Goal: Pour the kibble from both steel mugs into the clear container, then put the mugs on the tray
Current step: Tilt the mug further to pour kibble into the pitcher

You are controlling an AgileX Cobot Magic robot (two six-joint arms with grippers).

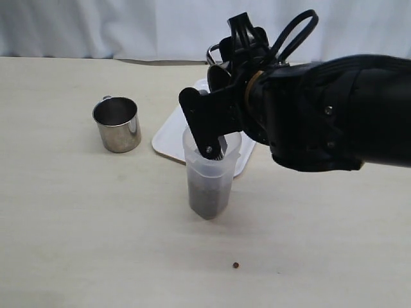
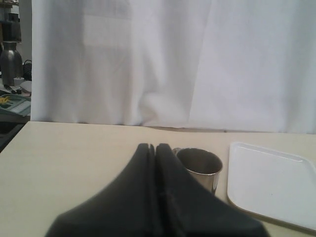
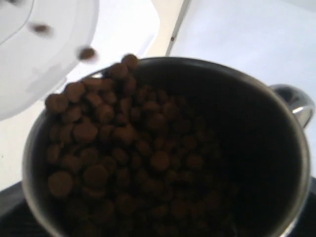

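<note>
While right gripper [image 1: 217,99] clasps tilted mug [image 3: 261,123] above container [image 1: 207,172] rim (left gripper [image 2: 154,148] closed, empty).

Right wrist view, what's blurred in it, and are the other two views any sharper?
Right wrist view: the kibble in the steel mug is soft from closeness, falling pellets streak, the clear container rim is washed out. Left wrist view: the shut left gripper is a dark blur, the tray crisp. Exterior view: sharp, even light, mild glare on the standing mug.

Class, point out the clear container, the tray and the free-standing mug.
clear container [image 1: 207,192], exterior view, lower wall
tray [image 2: 269,182], left wrist view, bare floor
free-standing mug [image 1: 119,135], exterior view, outer wall
</note>
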